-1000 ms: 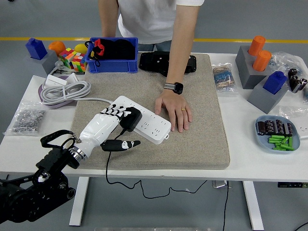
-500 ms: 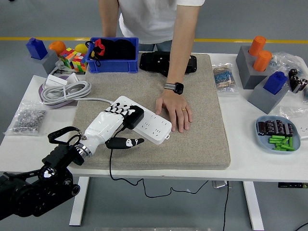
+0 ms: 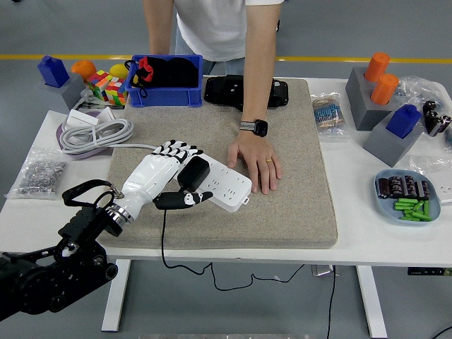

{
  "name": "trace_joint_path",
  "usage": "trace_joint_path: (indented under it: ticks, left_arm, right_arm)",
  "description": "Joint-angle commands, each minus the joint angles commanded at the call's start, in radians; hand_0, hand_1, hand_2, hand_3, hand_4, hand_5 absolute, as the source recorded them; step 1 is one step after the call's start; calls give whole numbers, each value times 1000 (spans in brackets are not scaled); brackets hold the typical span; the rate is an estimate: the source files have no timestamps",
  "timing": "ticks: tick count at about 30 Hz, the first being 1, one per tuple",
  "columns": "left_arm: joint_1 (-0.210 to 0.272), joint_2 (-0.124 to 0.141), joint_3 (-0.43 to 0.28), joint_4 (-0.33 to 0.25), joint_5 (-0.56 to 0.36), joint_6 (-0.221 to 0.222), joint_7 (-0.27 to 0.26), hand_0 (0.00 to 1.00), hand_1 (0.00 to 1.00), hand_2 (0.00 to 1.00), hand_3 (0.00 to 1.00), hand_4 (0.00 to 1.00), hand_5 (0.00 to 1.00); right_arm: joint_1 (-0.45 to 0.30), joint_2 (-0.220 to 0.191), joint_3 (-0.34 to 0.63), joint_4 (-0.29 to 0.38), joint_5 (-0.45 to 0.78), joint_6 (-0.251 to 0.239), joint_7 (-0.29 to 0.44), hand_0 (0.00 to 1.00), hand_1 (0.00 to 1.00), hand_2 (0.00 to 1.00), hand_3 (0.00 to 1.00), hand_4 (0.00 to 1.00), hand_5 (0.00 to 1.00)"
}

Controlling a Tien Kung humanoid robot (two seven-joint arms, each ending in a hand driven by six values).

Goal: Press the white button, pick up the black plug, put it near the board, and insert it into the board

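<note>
The white power strip [image 3: 224, 185] lies at an angle on the grey felt mat [image 3: 282, 212], left of centre. My left hand [image 3: 188, 182], white with black fingers, reaches in from the lower left and is open around the black plug [image 3: 193, 171]. The plug is on the strip's left end, fingers above it and thumb [image 3: 185, 200] below. I cannot tell whether the plug's pins are in a socket. The plug's black cable [image 3: 163, 236] hangs over the near table edge. A person's hand [image 3: 258, 161] rests flat on the mat beside the strip's right end.
A coiled white cable [image 3: 93, 134] lies left of the mat. A blue bin [image 3: 167, 97] and a black device [image 3: 236, 92] stand at the back. Grey blocks with orange and blue pieces [image 3: 385, 106] and a blue dish of parts [image 3: 407, 194] are at the right.
My left hand has opened and lifted off the plug, its thumb rising toward the strip's edge. The person's hand has stayed in place.
</note>
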Motion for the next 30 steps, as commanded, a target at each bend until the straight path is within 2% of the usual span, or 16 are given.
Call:
trace_joint_path:
  ticks: [3, 6, 15, 16, 21, 22, 30]
  left_arm:
    - [6, 2, -25, -2, -14, 26, -26, 998, 998, 969, 933, 919, 805]
    - [16, 2, -61, 0, -28, 26, -38, 998, 998, 972, 935, 917, 803]
    - [48, 1, -198, 24, -61, 26, -32, 998, 998, 973, 931, 910, 805]
    - [53, 3, -229, 28, -62, 21, -24, 998, 986, 947, 904, 911, 802]
    - [67, 10, -337, 43, -69, -10, 15, 998, 986, 947, 904, 911, 802]
    - [71, 11, -362, 45, -69, -16, 21, 985, 954, 916, 874, 905, 788]
    - [102, 14, -542, 66, -65, -53, 60, 981, 948, 910, 867, 900, 781]
  right_arm:
    - [1, 1, 1, 0, -1, 0, 0, 665, 667, 624, 622, 700, 468]
    - [1, 2, 2, 0, -1, 0, 0, 666, 667, 624, 622, 700, 466]
    - [-1, 4, 5, 0, -4, 1, -2, 664, 668, 624, 621, 700, 467]
    - [-1, 4, 5, 0, -4, 1, -2, 664, 667, 624, 620, 699, 467]
    - [0, 3, 4, 0, -5, 2, -3, 664, 667, 624, 620, 699, 467]
    - [0, 3, 4, 0, -5, 2, -3, 664, 667, 624, 620, 699, 467]
    - [4, 2, 10, 1, -8, 0, -4, 664, 667, 624, 620, 700, 468]
